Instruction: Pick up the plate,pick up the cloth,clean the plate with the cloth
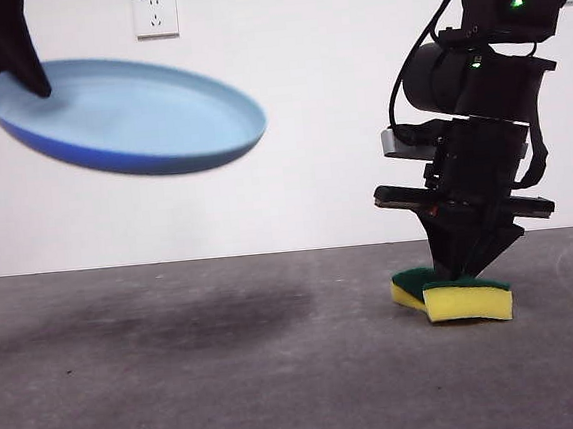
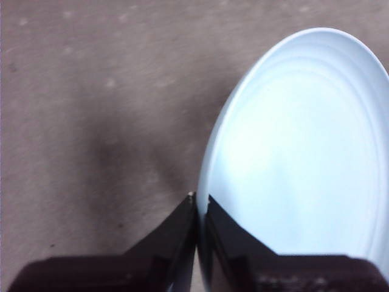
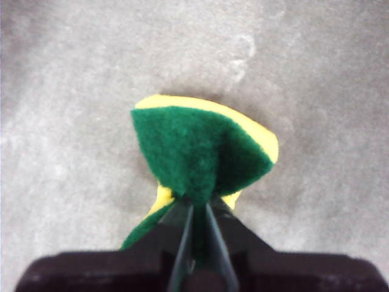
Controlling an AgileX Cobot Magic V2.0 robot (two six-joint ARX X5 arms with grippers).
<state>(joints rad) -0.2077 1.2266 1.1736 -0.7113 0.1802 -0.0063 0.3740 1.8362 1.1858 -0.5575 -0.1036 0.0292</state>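
Observation:
The light-blue plate [image 1: 127, 113] hangs tilted in the air at the upper left of the front view. My left gripper [image 1: 32, 81] is shut on its rim. In the left wrist view the left gripper [image 2: 199, 204] pinches the plate [image 2: 298, 158] at its edge, high above the table. The cloth, a yellow sponge with a green top [image 1: 459, 295], lies on the table at the right. My right gripper [image 1: 462, 271] comes down on it from above. In the right wrist view the right gripper [image 3: 196, 204] is shut on the sponge [image 3: 197, 149], squeezing its middle.
A grey table [image 1: 231, 380] runs across the front view, with the plate's shadow [image 1: 195, 318] under it. A white wall with a socket [image 1: 155, 15] stands behind.

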